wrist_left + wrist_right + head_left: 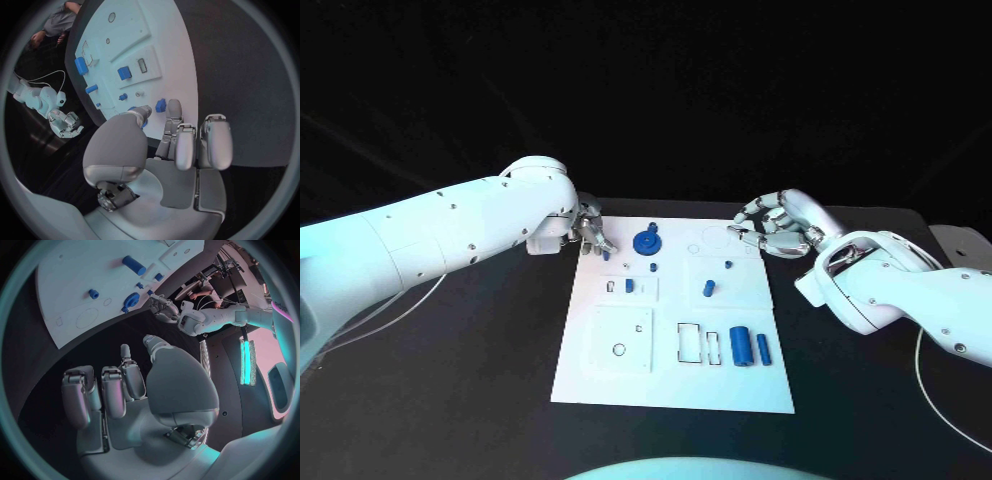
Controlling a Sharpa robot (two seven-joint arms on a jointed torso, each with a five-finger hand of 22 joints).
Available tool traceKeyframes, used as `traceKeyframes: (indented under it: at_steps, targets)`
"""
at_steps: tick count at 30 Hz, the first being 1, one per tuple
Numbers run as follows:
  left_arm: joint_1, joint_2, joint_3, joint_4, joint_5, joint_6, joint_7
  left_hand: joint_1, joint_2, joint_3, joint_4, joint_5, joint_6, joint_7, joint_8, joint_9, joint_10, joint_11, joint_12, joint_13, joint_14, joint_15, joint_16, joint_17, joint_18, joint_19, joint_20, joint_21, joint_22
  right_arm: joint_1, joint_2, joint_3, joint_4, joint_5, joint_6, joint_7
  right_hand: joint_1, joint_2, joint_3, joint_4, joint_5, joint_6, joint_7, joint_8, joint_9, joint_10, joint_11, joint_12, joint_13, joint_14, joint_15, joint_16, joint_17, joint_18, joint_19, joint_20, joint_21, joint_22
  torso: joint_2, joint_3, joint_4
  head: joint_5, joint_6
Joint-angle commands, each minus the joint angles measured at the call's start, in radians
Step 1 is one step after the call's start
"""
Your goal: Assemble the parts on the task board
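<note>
Nearest the head camera, the white task board (678, 385) lies flat on the black tabletop (473, 380). Two blue cylinders (741, 346) stand side by side near its right edge, beside a rectangular outline. Farther up the board sit a small blue peg (710, 289), a blue block (630, 285) and, near the far edge, a blue gear (648, 241). The left hand (590, 232) hovers at the board's far left corner with its fingers pointing down, holding nothing that can be seen. The right hand (775, 226) is at the far right corner, fingers curled loosely and apart, with nothing in them.

From the left wrist, the left hand's fingers (187, 140) reach toward the board's edge, close to the gear (142, 116) and a small blue piece (160, 105), gripping neither.

From the right wrist, the right hand (134, 390) hangs over bare tabletop just off the board (81, 285), fingers parted and empty.
</note>
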Motion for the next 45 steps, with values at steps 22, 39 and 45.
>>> traceKeyframes:
  at_steps: [22, 39, 45]
  targets:
    - [0.000, 0.004, 0.001, -0.007, 0.034, -0.015, 0.004, 0.183, 0.040, 0.192, -0.100, -0.002, -0.006, -0.011, 0.052, -0.008, -0.001, -0.019, -0.002, -0.020, 0.079, -0.020, 0.008, 0.168, -0.009, 0.016, -0.013, 0.012, 0.016, -0.001, 0.001, 0.000, 0.002, -0.010, 0.002, 0.008, -0.007, -0.004, 0.005, 0.001, 0.005, -0.003, 0.000, 0.006, 0.001, -0.003, -0.005, -0.004, 0.103, 0.090, -0.007, -0.005, 0.203, -0.012, 0.100, -0.007, -0.005, 0.258, 0.000, -0.0003, 0.0009, -0.002, -0.007]
    - [0.000, -0.002, -0.001, -0.011, 0.095, -0.045, 0.010, 0.120, -0.026, 0.457, -0.244, 0.033, 0.033, -0.010, 0.081, -0.010, 0.058, -0.022, 0.014, -0.011, 0.079, -0.022, 0.011, 0.170, -0.012, 0.020, -0.008, 0.023, 0.031, -0.001, 0.001, 0.000, 0.003, -0.010, 0.000, 0.008, -0.007, -0.004, 0.008, 0.001, 0.005, -0.003, 0.000, 0.006, 0.002, -0.002, -0.005, -0.003, 0.103, 0.089, -0.007, -0.006, 0.202, -0.012, 0.100, -0.007, -0.005, 0.258, -0.001, 0.0009, -0.0001, 0.003, -0.008]
    - [0.000, -0.025, -0.001, 0.011, 0.211, -0.125, 0.020, 0.077, -0.053, 0.504, -0.274, 0.111, 0.059, -0.020, 0.093, 0.000, 0.109, -0.032, 0.057, 0.046, 0.080, -0.031, 0.011, 0.169, -0.013, 0.023, -0.013, 0.028, 0.037, -0.001, -0.001, 0.000, 0.003, -0.010, -0.002, 0.009, -0.007, -0.004, 0.008, 0.001, 0.005, -0.003, 0.000, 0.006, 0.002, -0.002, -0.005, -0.003, 0.103, 0.089, -0.007, -0.006, 0.202, -0.012, 0.100, -0.007, -0.005, 0.258, -0.002, 0.0005, 0.0011, 0.002, -0.008]
